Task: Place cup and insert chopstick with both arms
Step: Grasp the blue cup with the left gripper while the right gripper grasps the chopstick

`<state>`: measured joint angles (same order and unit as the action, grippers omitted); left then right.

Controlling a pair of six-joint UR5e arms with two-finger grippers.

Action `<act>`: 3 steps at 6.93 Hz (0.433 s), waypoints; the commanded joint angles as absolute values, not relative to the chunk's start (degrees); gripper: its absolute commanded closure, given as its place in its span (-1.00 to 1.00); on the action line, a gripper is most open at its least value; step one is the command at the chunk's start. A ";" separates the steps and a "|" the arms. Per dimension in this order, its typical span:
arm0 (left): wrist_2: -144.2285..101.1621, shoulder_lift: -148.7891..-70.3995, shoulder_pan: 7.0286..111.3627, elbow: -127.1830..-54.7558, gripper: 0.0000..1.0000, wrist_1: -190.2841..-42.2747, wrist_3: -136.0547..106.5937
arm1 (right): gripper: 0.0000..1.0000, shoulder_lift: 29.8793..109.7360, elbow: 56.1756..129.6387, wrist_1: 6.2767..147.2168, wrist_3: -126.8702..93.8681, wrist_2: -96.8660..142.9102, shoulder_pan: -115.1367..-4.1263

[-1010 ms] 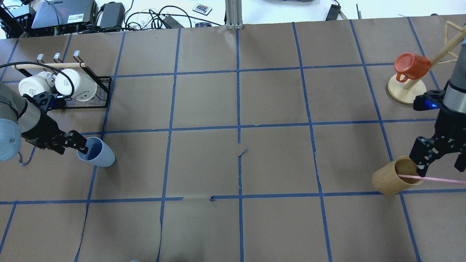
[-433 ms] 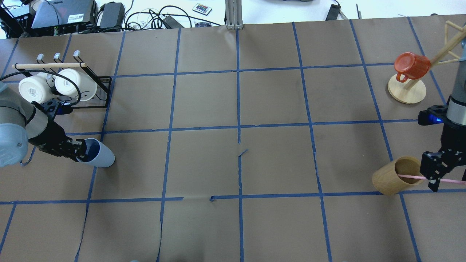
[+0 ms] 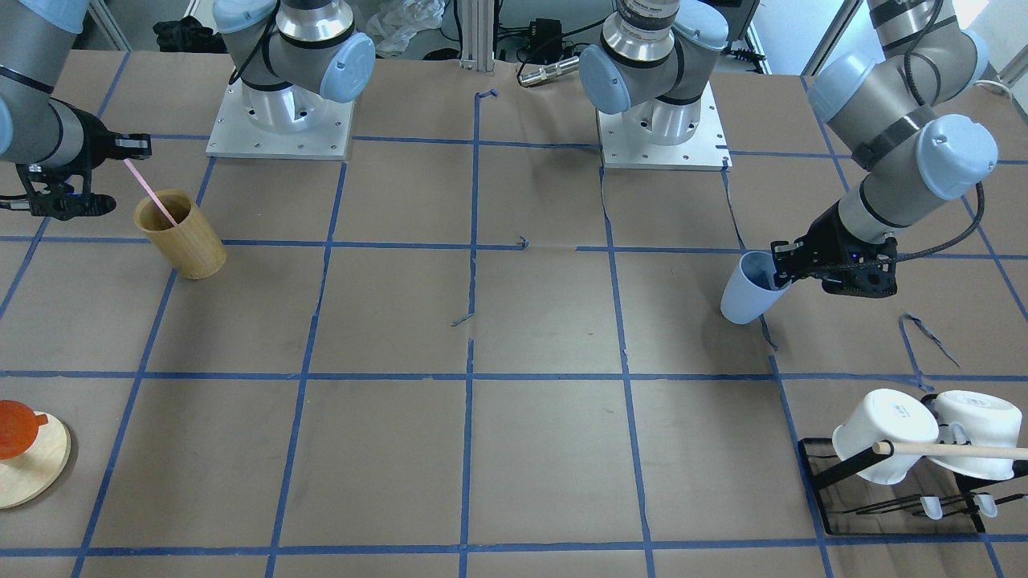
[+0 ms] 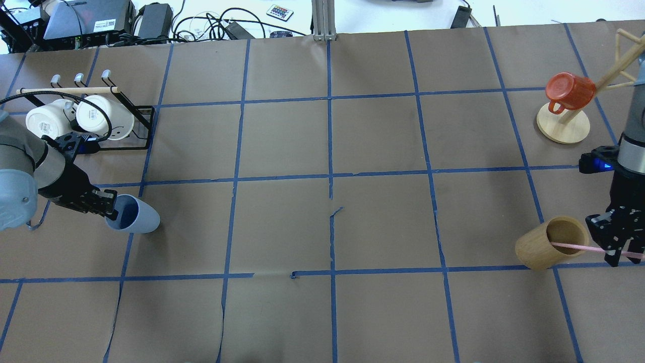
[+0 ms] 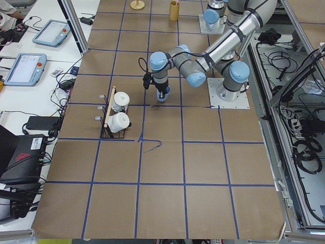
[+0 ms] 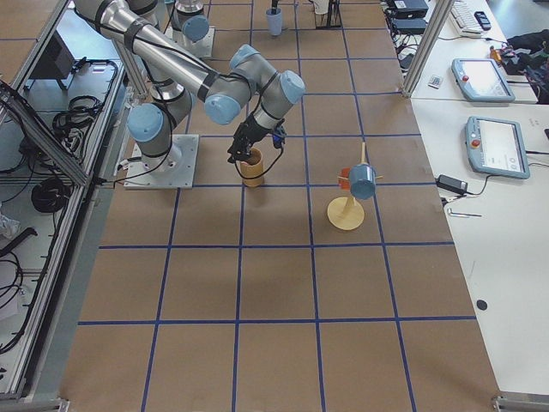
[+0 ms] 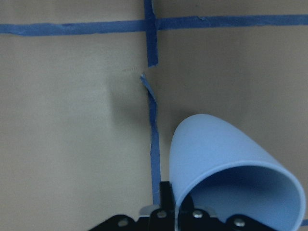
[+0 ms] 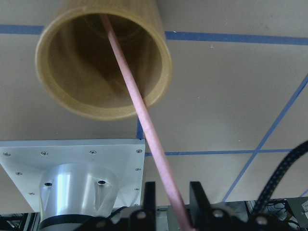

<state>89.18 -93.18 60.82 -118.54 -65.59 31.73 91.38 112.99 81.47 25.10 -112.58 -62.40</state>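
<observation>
Over on the robot's left, the left end effector (image 4: 108, 206) has its fingers pressed onto the wall of the cup (image 4: 138, 214) at the rim, one finger inside the mouth and one outside. The blue cup is upright, with its mouth up and its base down toward the desk (image 4: 327, 141). I can't say for sure whether the base rests on the paper. From the wrist camera the cup looks empty, at least the part of the inside that shows. At the other end, the chopstick (image 4: 574, 246) has its lower end down inside the tan wooden cup (image 4: 534, 252) and slants out over the rim. This leaves the upper end free in the air, which I'd guess is why the right end effector (image 4: 612, 247) goes for it there. Its fingers straddle the pink stick but the wrist view shows a clear gap on either side, so they have not bitten yet. Nothing else is in the wooden cup. The white mugs (image 4: 80, 118) lie on their rack (image 4: 146, 126), and the orange mug (image 4: 569, 91) hangs on its wooden tree.
</observation>
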 commanded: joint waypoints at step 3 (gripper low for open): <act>89.30 -88.06 87.19 -111.64 1.00 -76.99 -2.62 | 0.62 90.70 112.41 81.12 24.79 -112.59 -62.40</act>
